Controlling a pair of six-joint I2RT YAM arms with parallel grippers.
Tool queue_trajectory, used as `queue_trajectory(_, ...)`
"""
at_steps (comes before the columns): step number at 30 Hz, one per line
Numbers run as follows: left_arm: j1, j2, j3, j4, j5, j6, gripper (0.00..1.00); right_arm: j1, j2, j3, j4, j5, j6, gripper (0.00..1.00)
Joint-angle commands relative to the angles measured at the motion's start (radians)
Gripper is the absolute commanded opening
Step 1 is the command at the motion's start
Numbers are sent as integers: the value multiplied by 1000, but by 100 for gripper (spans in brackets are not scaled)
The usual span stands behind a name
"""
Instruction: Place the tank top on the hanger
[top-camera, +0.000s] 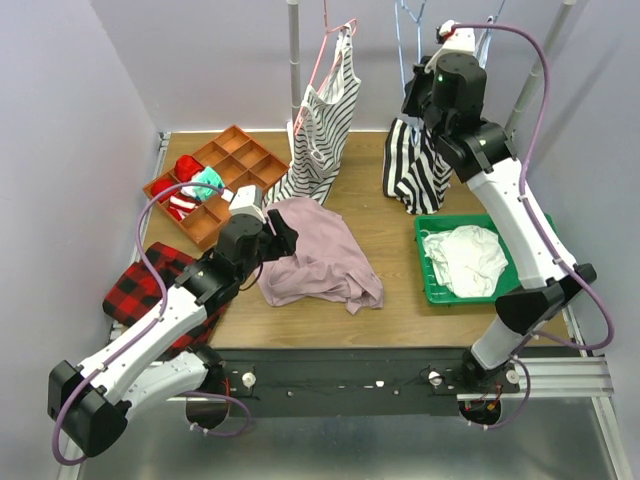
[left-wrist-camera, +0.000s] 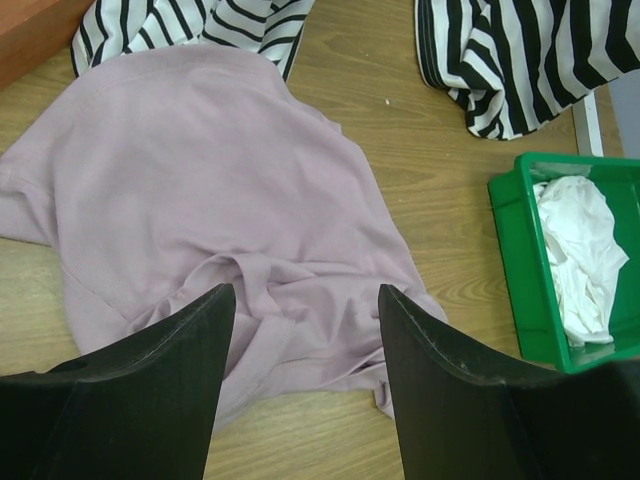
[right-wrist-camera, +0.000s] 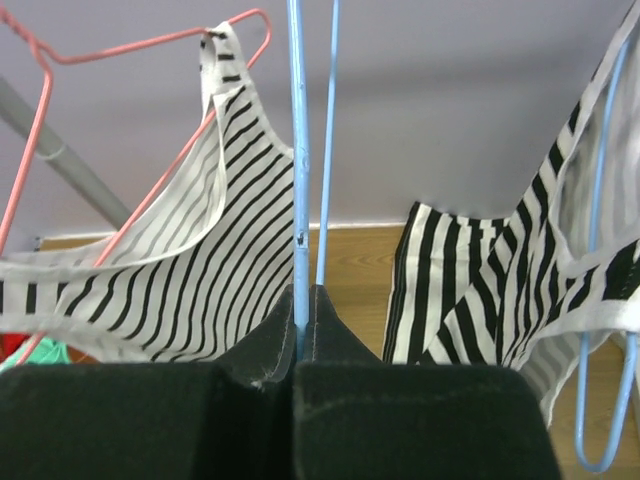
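The mauve-pink tank top (top-camera: 318, 255) lies crumpled on the wooden table, left of centre; it also fills the left wrist view (left-wrist-camera: 210, 190). My left gripper (top-camera: 283, 240) hovers open well above its left part, with nothing held. My right gripper (top-camera: 415, 95) is raised at the back right and is shut on the pale blue wire hanger (right-wrist-camera: 298, 160), whose wires rise between its fingertips. The hanger (top-camera: 405, 45) hangs from the rail.
A striped top on a pink hanger (top-camera: 325, 120) hangs at back centre. Another striped top (top-camera: 415, 165) hangs at back right. A green bin (top-camera: 432, 285) holds a white garment (top-camera: 465, 258). An orange divided tray (top-camera: 225, 175) and a red plaid cloth (top-camera: 150, 285) lie left.
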Motion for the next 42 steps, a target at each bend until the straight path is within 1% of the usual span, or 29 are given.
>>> queue_trajectory(1, 5, -16, -37, 27, 17, -26, 69, -8, -93, -123, 59, -88, 41, 1)
queue_trajectory(3, 5, -26, -69, 27, 3, -50, 69, -6, -124, -149, 52, -114, 60, 1)
queue_trajectory(7, -1, -42, -167, 83, 12, -95, 69, -8, -212, -250, 21, -173, 104, 1)
queue_trajectory(8, -2, -39, -181, 84, 3, -99, 68, -8, -262, -314, 16, -193, 130, 1)
queue_trajectory(9, -7, -38, -206, 80, -9, -104, 68, -8, -288, -353, 15, -248, 146, 1)
queue_trajectory(11, -18, -36, -226, 58, -82, -134, 67, -6, -346, -450, 22, -334, 178, 1)
queue_trajectory(12, -19, -41, -250, 47, -112, -153, 66, -6, -409, -546, 32, -393, 195, 1)
queue_trajectory(13, -19, -58, -263, 25, -174, -171, 66, -3, -441, -614, 44, -430, 213, 1)
queue_trajectory(14, -19, -67, -272, 13, -201, -214, 65, 1, -474, -672, 61, -461, 241, 1)
queue_trajectory(15, -19, -73, -289, 2, -221, -233, 64, 6, -533, -782, 84, -514, 253, 1)
queue_trajectory(17, -19, -81, -299, -10, -256, -257, 63, 18, -581, -859, 87, -544, 282, 1)
queue_trajectory(19, -19, -38, -293, -7, -256, -259, 61, 32, -629, -947, 87, -581, 293, 1)
queue_trajectory(22, -21, 38, -260, -15, -258, -265, 57, 46, -660, -1019, 70, -616, 296, 1)
queue_trajectory(26, -19, 88, -261, 22, -250, -285, 52, 53, -699, -1077, 55, -664, 293, 1)
queue_trajectory(28, -21, 121, -257, 33, -250, -289, 52, 56, -703, -1099, 53, -720, 298, 1)
queue_trajectory(31, -21, 161, -249, 76, -227, -279, 49, 72, -713, -1128, 32, -760, 302, 1)
queue_trajectory(34, -21, 183, -241, 88, -209, -279, 38, 81, -739, -1145, -3, -786, 299, 1)
queue_trajectory(35, -19, 186, -240, 88, -206, -279, 30, 81, -744, -1145, -16, -791, 293, 1)
queue_trajectory(37, -21, 182, -243, 82, -207, -279, 17, 82, -752, -1140, -54, -817, 282, 1)
queue_trajectory(38, -21, 175, -240, 77, -216, -276, 4, 83, -756, -1140, -60, -834, 282, 1)
queue_trajectory(39, -21, 168, -237, 68, -224, -274, 0, 84, -756, -1142, -66, -851, 281, 1)
queue_trajectory(42, -21, 122, -211, 30, -284, -244, 0, 87, -761, -1139, -93, -892, 273, 1)
